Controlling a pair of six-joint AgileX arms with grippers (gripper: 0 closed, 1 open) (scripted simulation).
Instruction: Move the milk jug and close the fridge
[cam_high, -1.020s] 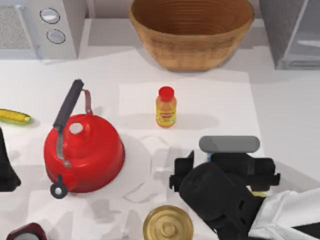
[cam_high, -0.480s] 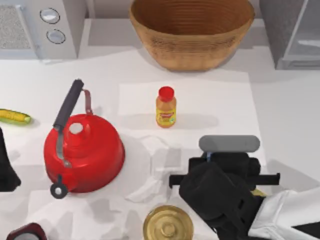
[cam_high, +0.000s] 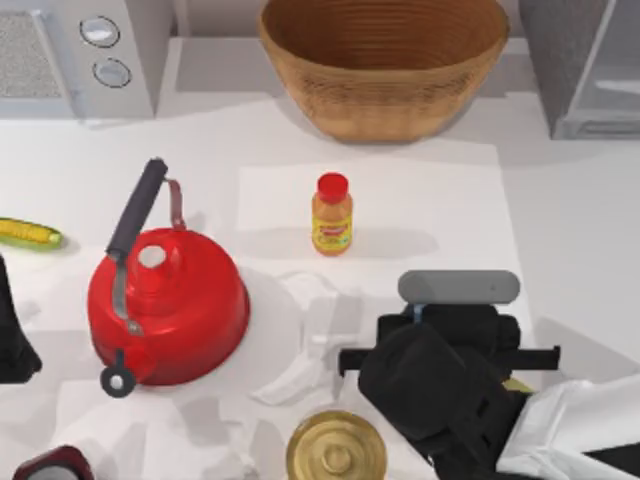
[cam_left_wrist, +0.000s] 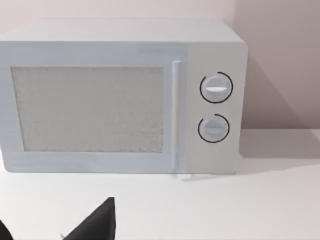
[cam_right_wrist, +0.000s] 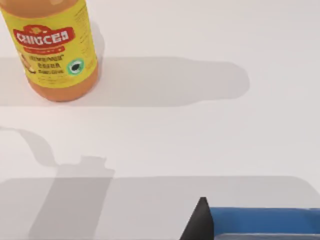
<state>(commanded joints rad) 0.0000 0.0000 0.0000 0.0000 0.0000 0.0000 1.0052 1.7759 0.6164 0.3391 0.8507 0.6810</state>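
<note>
Where shadows fall, white table (cam_high: 560, 220)

We see bright, even light on the white table (cam_high: 560, 220). The orange bottle (cam_high: 332, 214) throws a soft grey shadow toward 3 o'clock in the top view. Paler overlapping patches lie around the red kettle (cam_high: 166, 303). The microwave (cam_left_wrist: 120, 95) shades the wall behind it. No glare; edges look crisp and undistorted.
</note>
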